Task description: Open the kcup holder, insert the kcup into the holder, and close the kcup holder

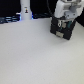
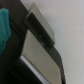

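In the upper right of the exterior view, the end effector (image 1: 60,32) hangs over the white surface (image 1: 35,55); its opening cannot be told.

We see a white Panda arm segment (image 1: 64,9) with grey shading, ending in a black, boxy gripper (image 1: 60,33); finer detail is blurred.

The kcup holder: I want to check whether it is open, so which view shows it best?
Neither settles it. The exterior view shows no kcup holder, only the black gripper over the white surface. The wrist view shows only a close, cropped dark edge of it.
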Controlling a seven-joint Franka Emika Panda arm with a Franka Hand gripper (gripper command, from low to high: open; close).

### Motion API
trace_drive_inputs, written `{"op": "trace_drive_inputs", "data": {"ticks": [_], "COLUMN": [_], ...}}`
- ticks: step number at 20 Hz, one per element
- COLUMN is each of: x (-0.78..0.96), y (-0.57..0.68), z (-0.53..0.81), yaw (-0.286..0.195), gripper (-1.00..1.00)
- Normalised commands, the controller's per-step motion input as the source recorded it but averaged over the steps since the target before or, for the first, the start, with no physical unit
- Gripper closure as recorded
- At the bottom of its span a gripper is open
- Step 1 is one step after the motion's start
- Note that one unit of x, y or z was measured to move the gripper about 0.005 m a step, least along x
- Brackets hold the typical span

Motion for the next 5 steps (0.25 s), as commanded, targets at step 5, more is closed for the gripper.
{"op": "trace_drive_inputs", "data": {"ticks": [5], "x": [0.08], "y": [0.21], "z": [0.79], "yaw": [0.056], "gripper": [-1.0]}}
